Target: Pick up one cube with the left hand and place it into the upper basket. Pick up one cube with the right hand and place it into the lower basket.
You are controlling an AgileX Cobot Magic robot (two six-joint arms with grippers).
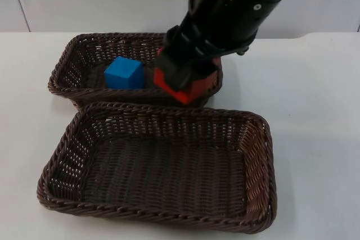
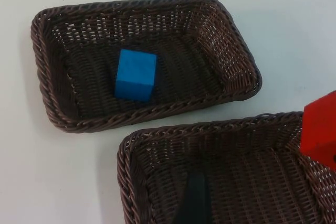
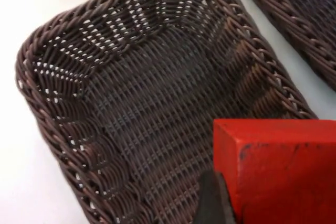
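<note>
Now we are reading the table left to right. Our left gripper [image 2: 195, 203] is waiting off to the left, clear of the lower basket [image 1: 73, 139]; whether its jaws are spread we cannot tell. A blue cube [image 1: 124, 73] is already lying in the upper basket [image 1: 63, 66]. To its right, our right gripper [image 1: 181, 71] is pinching the red cube [image 1: 188, 89] and carrying it over the rims where the two baskets meet. We are wanting the cube well over the lower basket's woven floor, low and clear of the rim, before letting go.
</note>
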